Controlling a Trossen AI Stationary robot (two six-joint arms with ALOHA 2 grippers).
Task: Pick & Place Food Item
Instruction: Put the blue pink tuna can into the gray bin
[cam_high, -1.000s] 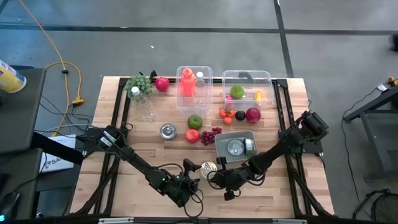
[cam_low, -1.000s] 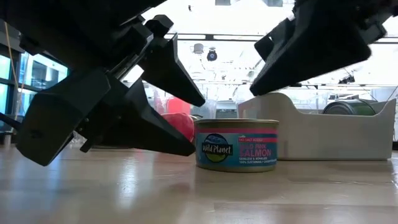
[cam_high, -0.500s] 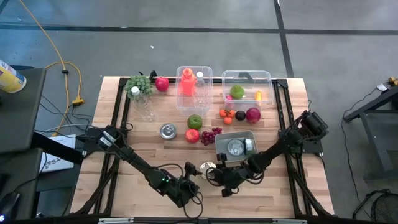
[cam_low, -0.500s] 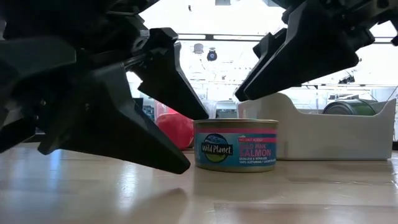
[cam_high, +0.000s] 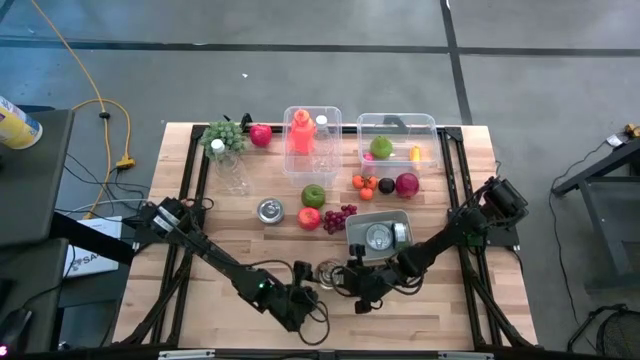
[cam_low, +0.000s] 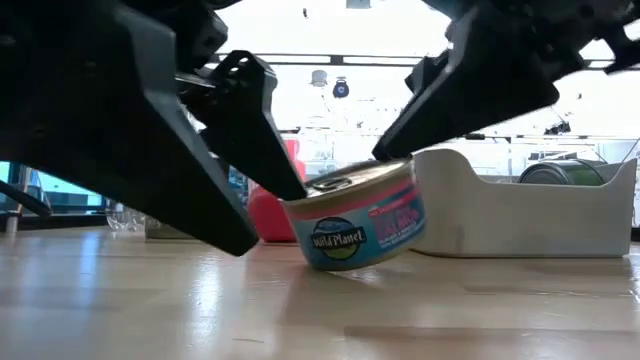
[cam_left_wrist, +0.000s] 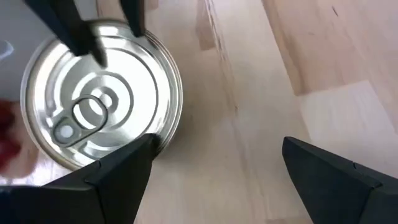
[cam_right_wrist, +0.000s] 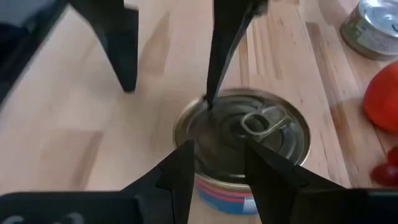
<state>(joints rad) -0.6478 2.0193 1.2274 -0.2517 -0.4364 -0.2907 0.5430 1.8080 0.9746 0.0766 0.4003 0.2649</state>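
Note:
A tuna-style can (cam_low: 358, 218) with a blue and pink label stands tilted near the table's front edge, also seen from above as the can (cam_high: 329, 272). Its left lower edge rests on the wood and its right side is raised. My left gripper (cam_left_wrist: 217, 143) is open at the can's left, with one finger at the rim. My right gripper (cam_right_wrist: 217, 149) is open at the can's right, its fingertips over the near part of the lid. My left gripper touches the can with one fingertip (cam_right_wrist: 208, 99) at the lid's rim (cam_left_wrist: 155, 138) on the can's left side. The finger slants down from the table's left. The other finger stands free over bare wood. My right gripper's fingertips (cam_low: 385, 155) reach the raised right part of the rim, slanting down from the right; I cannot tell whether they touch.
A white tray (cam_high: 352, 238) with cans stands just behind the right gripper. Farther back lie a second can (cam_high: 269, 210), a red apple (cam_high: 309, 217), a green apple (cam_high: 313, 195), grapes (cam_high: 342, 214) and two clear containers (cam_high: 398, 125). Bare wood lies to the front left.
The can stood flat on the table and has tipped: its right side has risen while its left lower edge has stayed on the wood. My left gripper has rolled and tipped downward, and one of its fingers has come to the can's rim.

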